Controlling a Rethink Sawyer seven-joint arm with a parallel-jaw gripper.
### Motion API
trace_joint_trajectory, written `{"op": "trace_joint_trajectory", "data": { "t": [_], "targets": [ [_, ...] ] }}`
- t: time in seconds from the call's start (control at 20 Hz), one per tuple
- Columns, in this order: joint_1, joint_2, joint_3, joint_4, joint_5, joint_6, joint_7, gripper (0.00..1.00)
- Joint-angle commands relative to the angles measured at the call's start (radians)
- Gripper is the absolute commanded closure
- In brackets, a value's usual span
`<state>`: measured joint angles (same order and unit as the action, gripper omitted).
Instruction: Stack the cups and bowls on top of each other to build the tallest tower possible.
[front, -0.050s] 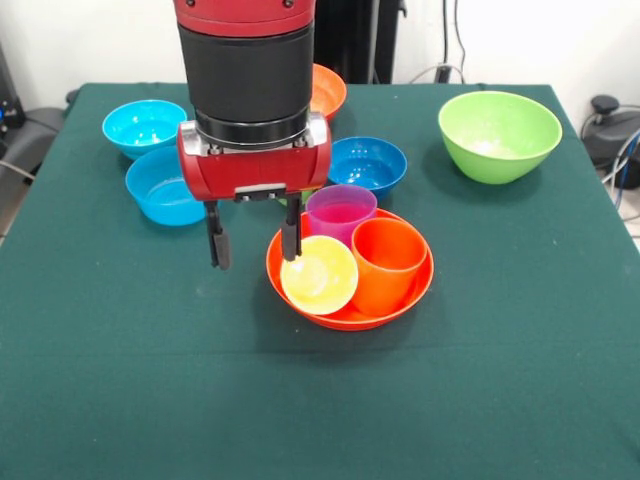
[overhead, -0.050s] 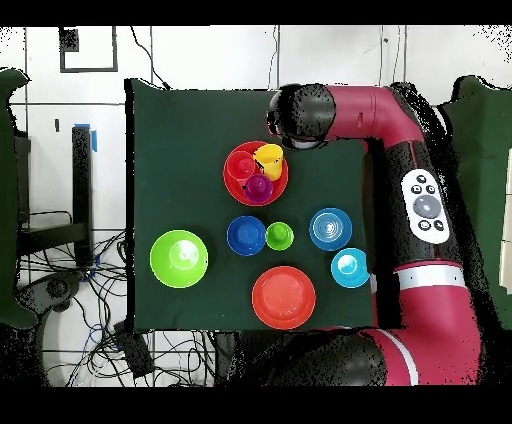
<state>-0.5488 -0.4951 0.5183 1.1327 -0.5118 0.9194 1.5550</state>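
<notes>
Yellow cup (front, -0.050s: 319, 274) is tilting in the orange bowl (front, -0.050s: 400, 308) (crowded); hand (front, -0.050s: 254, 243), released, is straddling its rim, needing to clench.

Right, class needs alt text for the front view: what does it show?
An open gripper hangs at the rim of an orange bowl holding a tilted yellow cup, an orange cup and a purple cup. Behind on the green table sit three blue bowls, a lime bowl and another orange bowl.
</notes>
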Motion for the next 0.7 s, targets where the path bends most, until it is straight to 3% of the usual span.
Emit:
{"op": "trace_joint_trajectory", "data": {
  "t": [0.05,0.7],
  "targets": [
    [0.006,-0.015,0.05,0.065,-0.064,-0.06,-0.231,0.0],
    [-0.004,-0.011,0.045,0.114,-0.053,-0.093,-0.195,0.0]
  ]
}}
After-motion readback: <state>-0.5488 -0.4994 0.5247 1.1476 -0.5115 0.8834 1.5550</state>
